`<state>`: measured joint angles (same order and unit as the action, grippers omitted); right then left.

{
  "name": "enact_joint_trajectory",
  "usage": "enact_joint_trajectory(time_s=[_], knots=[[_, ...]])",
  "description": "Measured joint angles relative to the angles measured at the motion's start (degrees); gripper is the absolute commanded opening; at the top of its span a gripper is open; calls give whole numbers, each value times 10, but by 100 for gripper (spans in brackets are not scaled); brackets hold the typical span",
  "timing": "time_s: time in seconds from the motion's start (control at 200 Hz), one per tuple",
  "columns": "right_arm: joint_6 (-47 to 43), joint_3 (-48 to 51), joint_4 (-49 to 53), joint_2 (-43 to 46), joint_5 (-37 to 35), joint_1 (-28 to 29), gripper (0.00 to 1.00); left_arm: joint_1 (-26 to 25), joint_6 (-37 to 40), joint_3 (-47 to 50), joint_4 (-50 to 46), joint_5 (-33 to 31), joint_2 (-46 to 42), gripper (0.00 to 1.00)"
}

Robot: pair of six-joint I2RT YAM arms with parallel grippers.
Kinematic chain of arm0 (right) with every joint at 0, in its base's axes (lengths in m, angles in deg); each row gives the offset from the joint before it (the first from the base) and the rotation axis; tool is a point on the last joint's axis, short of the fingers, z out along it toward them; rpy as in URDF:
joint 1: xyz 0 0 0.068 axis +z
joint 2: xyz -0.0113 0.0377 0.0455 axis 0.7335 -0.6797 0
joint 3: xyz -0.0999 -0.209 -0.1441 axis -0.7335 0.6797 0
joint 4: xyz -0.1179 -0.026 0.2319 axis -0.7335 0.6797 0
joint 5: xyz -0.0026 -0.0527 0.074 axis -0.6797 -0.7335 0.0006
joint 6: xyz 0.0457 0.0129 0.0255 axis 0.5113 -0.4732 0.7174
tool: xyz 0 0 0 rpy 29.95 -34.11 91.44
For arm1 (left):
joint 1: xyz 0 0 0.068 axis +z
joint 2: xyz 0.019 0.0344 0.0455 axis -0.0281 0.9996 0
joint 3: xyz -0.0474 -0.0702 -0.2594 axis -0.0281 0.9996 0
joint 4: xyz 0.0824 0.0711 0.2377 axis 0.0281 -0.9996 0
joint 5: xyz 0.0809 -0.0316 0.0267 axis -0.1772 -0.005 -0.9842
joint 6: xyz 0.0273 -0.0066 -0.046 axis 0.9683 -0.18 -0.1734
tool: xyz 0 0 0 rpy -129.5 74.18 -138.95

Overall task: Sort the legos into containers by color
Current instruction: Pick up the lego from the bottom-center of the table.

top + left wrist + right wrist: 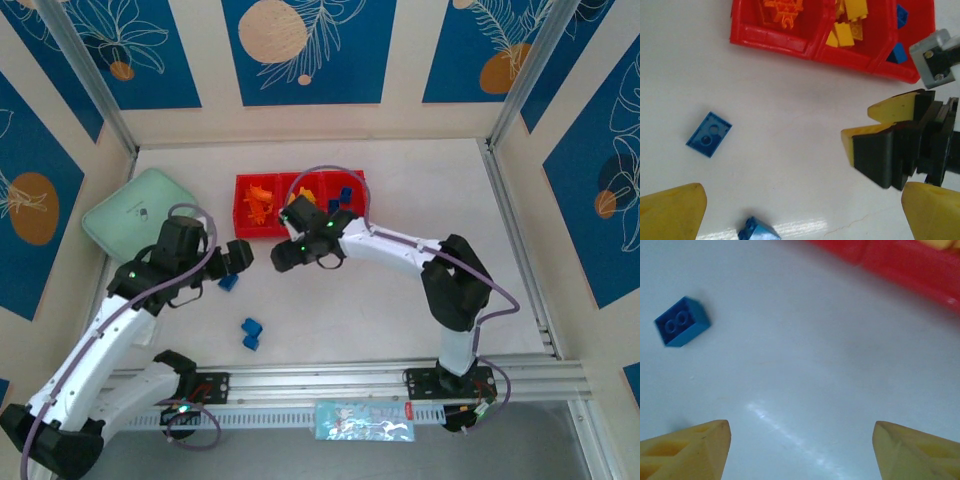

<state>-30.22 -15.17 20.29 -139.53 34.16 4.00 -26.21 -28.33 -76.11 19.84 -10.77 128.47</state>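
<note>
Top external: mint green case (130, 215) at far left of white table (420, 200); right of it, left gripper (243, 258) spread wide, pinching nothing. One blue lego (228, 283) just near of it; blue pair (250, 334) nearer still, side by side on bare table. Red tray (243, 230) far of centre: orange legos (260, 200) in left compartment, yellow legos (305, 193) in middle, sorted blue legos (344, 196) in right. Right gripper (283, 258) just near of tray's left half, facing left gripper, close but apart, spread and empty. Right wrist: bare table between fingers (690, 450), loose blue brick (682, 321) beyond on left, tray at far right.
</note>
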Motion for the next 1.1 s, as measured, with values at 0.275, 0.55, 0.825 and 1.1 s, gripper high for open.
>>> enact_joint_trajectory(time_s=[0.275, 0.55, 0.825, 1.1], knots=[[20, 0, -31, -69, 16, 71, 84, 0, -5, 14, -45, -15, -45, 99], [24, 0, -51, -82, 29, 110, 89, 1, -17, 16, -97, -41, -93, 99], [24, -1, -54, -86, 32, 150, 92, 1, -35, 16, -130, -63, -126, 99], [24, -30, -45, -126, 31, 178, 91, 1, -48, 16, -153, -79, -147, 99]])
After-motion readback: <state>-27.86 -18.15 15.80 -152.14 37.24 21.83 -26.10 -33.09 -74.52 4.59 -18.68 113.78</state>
